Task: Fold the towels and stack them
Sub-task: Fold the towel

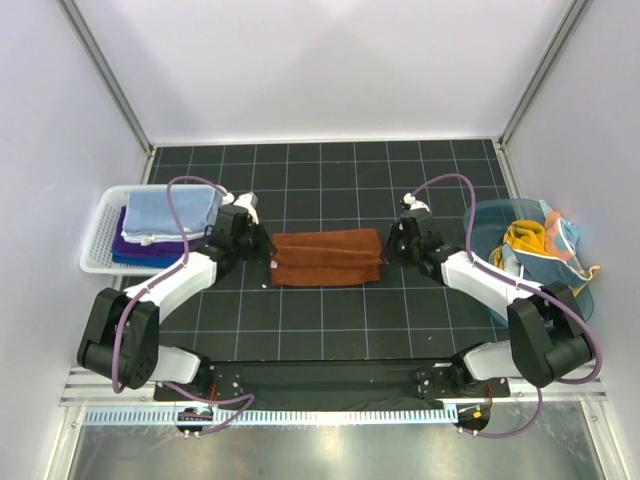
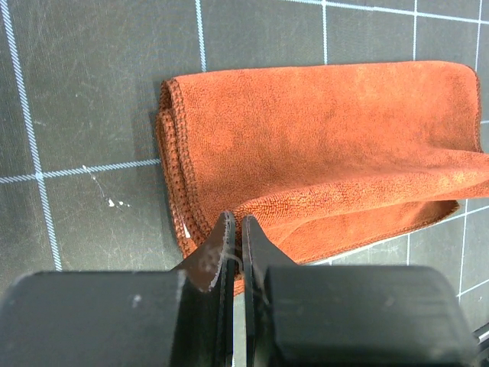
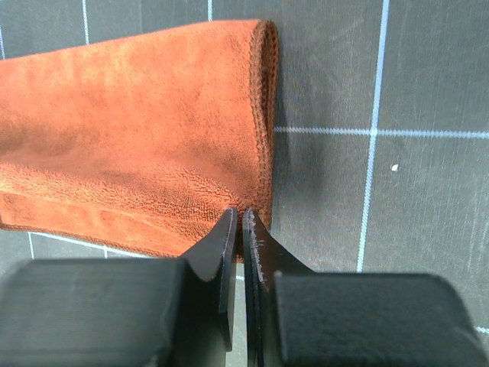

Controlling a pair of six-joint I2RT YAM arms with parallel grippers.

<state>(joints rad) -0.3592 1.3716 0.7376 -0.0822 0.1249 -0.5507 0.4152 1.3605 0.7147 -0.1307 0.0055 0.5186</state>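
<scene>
Rust-brown towel lies at the middle of your black gridded mat, inside a booth of plain white walls. You see it folded into a long band running from nine to three o'clock. The layers are doubled at both short ends with the stitched hems showing, and a soft ridge runs lengthwise along its middle. Your left gripper is clenched on the hem at the band's nine o'clock end, close to the corner. Your right gripper is pinched on the corner hem at the three o'clock end. Out at nine o'clock, at the mat's edge, the white basket holds a stack, with a light blue towel on top and a purple towel under it. At three o'clock the teal tub holds a crumpled yellow-orange towel. Bare mat lies open toward twelve o'clock, with a narrower strip toward six o'clock.
</scene>
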